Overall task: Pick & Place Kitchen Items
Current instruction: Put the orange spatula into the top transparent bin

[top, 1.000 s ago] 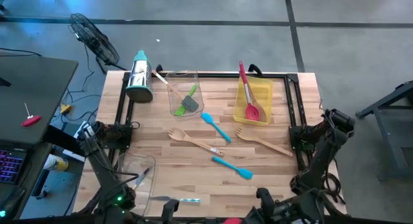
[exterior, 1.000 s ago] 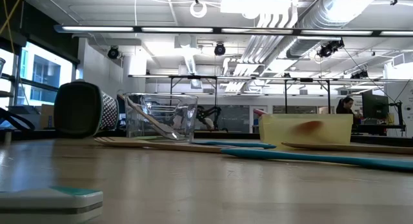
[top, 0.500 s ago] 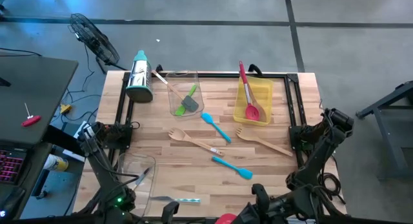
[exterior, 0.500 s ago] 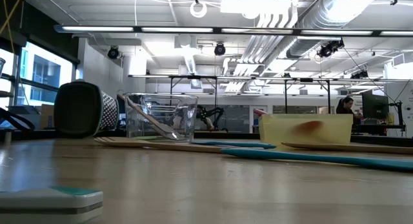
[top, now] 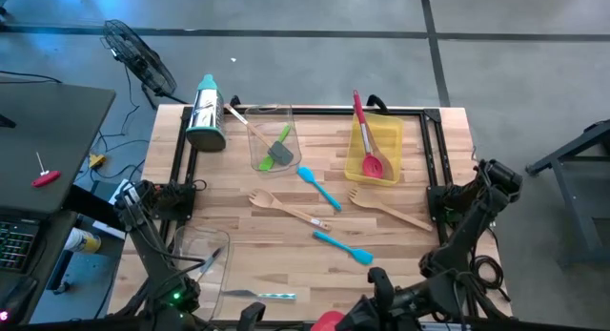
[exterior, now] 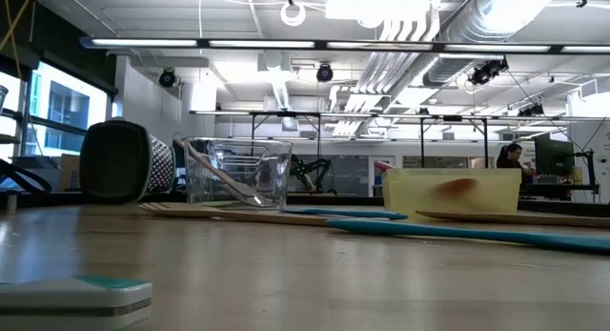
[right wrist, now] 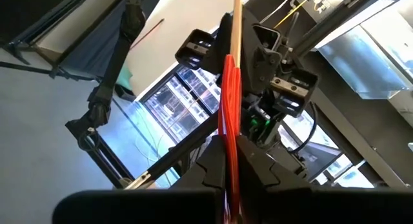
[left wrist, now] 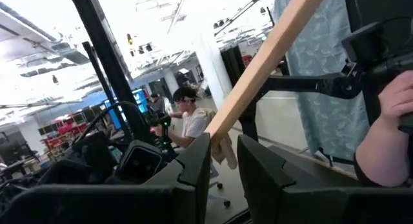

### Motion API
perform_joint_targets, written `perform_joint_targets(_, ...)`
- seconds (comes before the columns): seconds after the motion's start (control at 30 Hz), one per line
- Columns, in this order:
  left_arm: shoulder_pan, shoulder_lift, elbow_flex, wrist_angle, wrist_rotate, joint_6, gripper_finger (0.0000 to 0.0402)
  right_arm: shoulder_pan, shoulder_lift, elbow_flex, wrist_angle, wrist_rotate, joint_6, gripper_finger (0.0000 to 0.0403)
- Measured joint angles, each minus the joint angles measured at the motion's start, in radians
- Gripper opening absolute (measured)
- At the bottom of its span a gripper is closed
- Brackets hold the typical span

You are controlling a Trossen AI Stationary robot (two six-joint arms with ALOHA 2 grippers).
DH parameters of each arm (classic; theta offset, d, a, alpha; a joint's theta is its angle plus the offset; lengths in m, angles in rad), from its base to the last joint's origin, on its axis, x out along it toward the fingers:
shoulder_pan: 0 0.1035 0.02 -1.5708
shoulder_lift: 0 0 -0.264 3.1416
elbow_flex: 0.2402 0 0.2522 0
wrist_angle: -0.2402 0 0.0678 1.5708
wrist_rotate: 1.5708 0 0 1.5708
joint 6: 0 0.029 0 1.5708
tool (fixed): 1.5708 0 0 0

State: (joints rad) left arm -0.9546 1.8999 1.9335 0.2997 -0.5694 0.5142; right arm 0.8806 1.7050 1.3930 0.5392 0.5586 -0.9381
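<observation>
Across pale wood-plank table [top: 400, 250]: steel grater [top: 204, 114] lying at far left corner; clear bin [top: 271, 138] holding green-grey spatula [top: 277, 148]; yellow bin [top: 376, 150] with red spatula [top: 366, 140]. Two wooden forks [top: 286, 209], two blue spatulas [top: 318, 187] loose mid-table. Right gripper [right wrist: 231, 161] at near edge, fingers pinched on red-headed utensil [right wrist: 230, 121]. Left gripper [left wrist: 222, 166] slightly parted, holding a wooden utensil handle.

Two forks [top: 276, 206] mid-table, spatula [top: 342, 246] before them, bins [top: 376, 148] behind, grater [top: 205, 114] far-left

Right arm's dark wrist section [top: 381, 298] at near table edge shifts further left across the frames; red object [top: 327, 321] beside it shows more now; laptop keyboard glow dims
</observation>
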Motion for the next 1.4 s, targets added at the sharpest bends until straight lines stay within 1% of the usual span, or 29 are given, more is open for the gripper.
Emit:
perform_joint_targets(0.17, 0.000, 0.000, 0.000, 0.031, -0.001, 0.034, 0.0074, -0.022, 0.000, 0.000, -0.006, -0.035, 0.034, 0.0004)
perform_joint_targets(0.3, 0.000, 0.000, 0.000, 0.046, -0.001, 0.058, 0.0074, -0.034, 0.000, 0.001, -0.016, -0.035, 0.050, 0.0004)
perform_joint_targets(0.37, -0.001, 0.000, 0.000, 0.046, -0.018, 0.058, 0.0074, -0.035, 0.000, 0.001, -0.015, -0.035, 0.053, 0.0004)
perform_joint_targets(0.77, 0.022, 0.000, 0.000, 0.040, -0.035, 0.058, 0.0073, -0.040, 0.000, 0.001, -0.034, -0.034, 0.071, 0.0005)
perform_joint_targets(0.83, 0.026, 0.000, 0.000, 0.027, -0.045, 0.058, 0.0063, -0.040, 0.000, 0.001, -0.034, -0.034, 0.071, 0.0005)
perform_joint_targets(0.97, 0.026, -0.001, 0.002, 0.019, -0.091, 0.077, 0.0016, -0.038, 0.001, -0.001, -0.059, -0.045, 0.087, 0.0005)
perform_joint_targets(1.03, 0.027, -0.001, 0.003, 0.022, -0.101, 0.070, 0.0013, -0.037, 0.001, -0.002, -0.069, -0.041, 0.102, 0.0005)
perform_joint_targets(1.1, 0.025, -0.001, 0.003, 0.017, -0.141, 0.069, 0.0010, -0.038, 0.001, -0.002, -0.073, -0.042, 0.139, 0.0007)
perform_joint_targets(1.17, 0.024, -0.001, 0.003, 0.016, -0.164, 0.066, 0.0010, -0.038, 0.001, -0.002, -0.078, -0.041, 0.177, 0.0016)
perform_joint_targets(1.23, 0.025, -0.001, 0.003, 0.016, -0.172, 0.057, 0.0010, -0.038, 0.001, -0.002, -0.078, -0.039, 0.206, 0.0036)
perform_joint_targets(1.33, 0.025, -0.001, 0.003, 0.013, -0.186, 0.053, 0.0010, -0.025, 0.001, -0.002, -0.077, -0.024, 0.219, 0.0078)
perform_joint_targets(1.4, 0.025, -0.001, 0.002, 0.008, -0.204, 0.050, 0.0009, -0.013, 0.000, -0.002, -0.071, 0.022, 0.224, 0.0110)
